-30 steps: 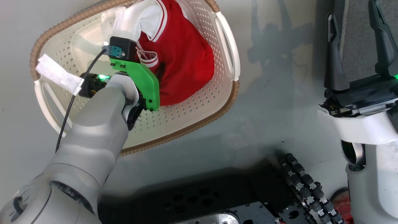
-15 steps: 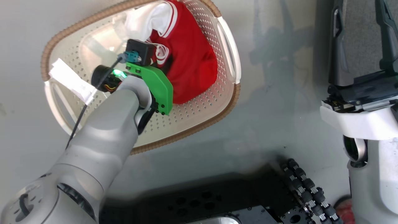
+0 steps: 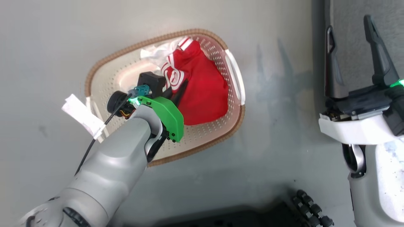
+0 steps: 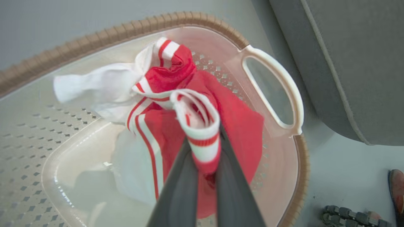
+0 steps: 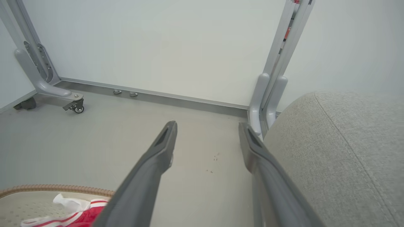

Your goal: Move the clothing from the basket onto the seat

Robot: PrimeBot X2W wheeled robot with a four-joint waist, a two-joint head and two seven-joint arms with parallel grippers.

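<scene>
Red garment (image 4: 240, 126) clamped by left gripper (image 4: 203, 148) in basket (image 4: 126, 30); right gripper (image 3: 348, 23) spread wide.
It should be lifted fully clear first.

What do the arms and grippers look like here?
Silver-grey left arm with green plate, black camera box, black cable, white tag. White right arm with green light. Both left gripper and right gripper: two long, dark, tapering fingers.

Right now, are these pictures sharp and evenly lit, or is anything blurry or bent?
Head view: soft shadows on the floor right of the basket. Left wrist view: left gripper blurs near the lens, red garment sharper, basket rim bows. Right wrist view: evenly bright, frame legs splay.
</scene>
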